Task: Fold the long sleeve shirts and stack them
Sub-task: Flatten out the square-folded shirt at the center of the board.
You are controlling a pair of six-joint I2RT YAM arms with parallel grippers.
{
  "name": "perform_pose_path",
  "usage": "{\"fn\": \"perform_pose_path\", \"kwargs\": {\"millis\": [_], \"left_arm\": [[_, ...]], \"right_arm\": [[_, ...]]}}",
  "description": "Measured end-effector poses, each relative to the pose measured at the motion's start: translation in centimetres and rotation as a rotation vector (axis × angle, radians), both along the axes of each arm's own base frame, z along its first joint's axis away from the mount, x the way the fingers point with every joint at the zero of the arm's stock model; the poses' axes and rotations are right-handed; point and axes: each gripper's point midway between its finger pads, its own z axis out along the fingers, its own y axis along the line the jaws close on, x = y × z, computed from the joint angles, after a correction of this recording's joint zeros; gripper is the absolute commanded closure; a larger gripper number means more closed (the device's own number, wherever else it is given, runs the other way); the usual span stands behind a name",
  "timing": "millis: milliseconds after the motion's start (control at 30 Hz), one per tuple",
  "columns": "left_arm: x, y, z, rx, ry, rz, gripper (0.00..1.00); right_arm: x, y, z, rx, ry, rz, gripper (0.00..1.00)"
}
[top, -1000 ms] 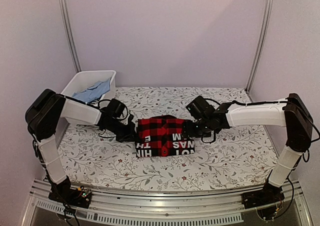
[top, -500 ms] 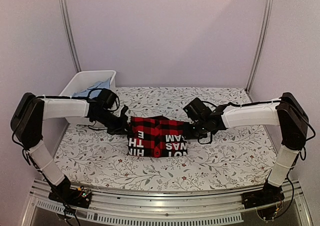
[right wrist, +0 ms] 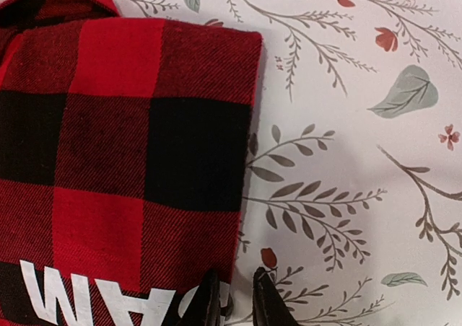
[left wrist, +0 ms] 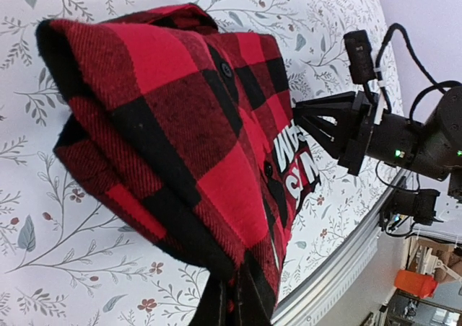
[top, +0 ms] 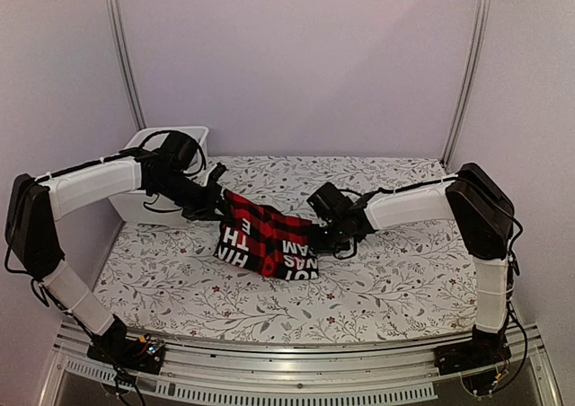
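Note:
One folded long sleeve shirt [top: 266, 235], red-and-black check with white lettering, lies left of the table's middle, its left side raised. My left gripper [top: 218, 207] is shut on that raised edge. In the left wrist view the cloth [left wrist: 180, 146] bunches out from between the fingertips [left wrist: 216, 313]. My right gripper [top: 321, 236] sits low at the shirt's right edge. In the right wrist view its jaws [right wrist: 235, 306] stand nearly together, pinching the edge of the shirt [right wrist: 123, 146] beside the lettering. The left wrist view also shows the right gripper [left wrist: 307, 115] touching the shirt's far side.
A white plastic bin [top: 137, 145] stands at the back left, partly behind my left arm. The flower-patterned tablecloth [top: 404, 271] covers the table. A metal rail [top: 296, 370] runs along the near edge, and upright posts [top: 467, 65] stand at the back corners.
My left gripper has lifted the shirt's left edge and pulled it left and back. The right arm followed leftward, and its jaws closed from wide open onto the shirt's right edge.

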Motion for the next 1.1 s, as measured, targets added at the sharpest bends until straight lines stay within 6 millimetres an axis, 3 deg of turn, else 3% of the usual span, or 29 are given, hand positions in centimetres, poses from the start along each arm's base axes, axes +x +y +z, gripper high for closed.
{"fn": "perform_pose_path", "kwargs": {"millis": [200, 500, 567, 667, 900, 1100], "left_arm": [[0.5, -1.2, 3.7, -0.077, -0.035, -0.033, 1.0], [2.1, -3.3, 10.5, -0.217, -0.133, -0.071, 1.0], [2.3, -3.6, 11.3, -0.237, -0.145, -0.078, 1.0], [2.8, -3.9, 11.4, -0.25, -0.15, -0.086, 1.0], [3.3, -3.8, 10.3, -0.242, -0.124, -0.077, 1.0], [3.4, -3.8, 10.2, -0.244, -0.126, -0.081, 1.0]], "right_arm": [[0.2, 3.5, 0.0, 0.061, 0.005, 0.039, 0.84], [-0.3, 13.2, 0.3, 0.326, 0.039, 0.163, 0.83], [-0.8, 15.8, 0.5, 0.408, 0.051, 0.202, 0.83], [-1.5, 18.1, 0.6, 0.494, 0.071, 0.232, 0.82], [-1.8, 19.2, 1.1, 0.57, 0.078, 0.237, 0.76], [-2.1, 17.6, 1.2, 0.596, 0.054, 0.216, 0.53]]}}
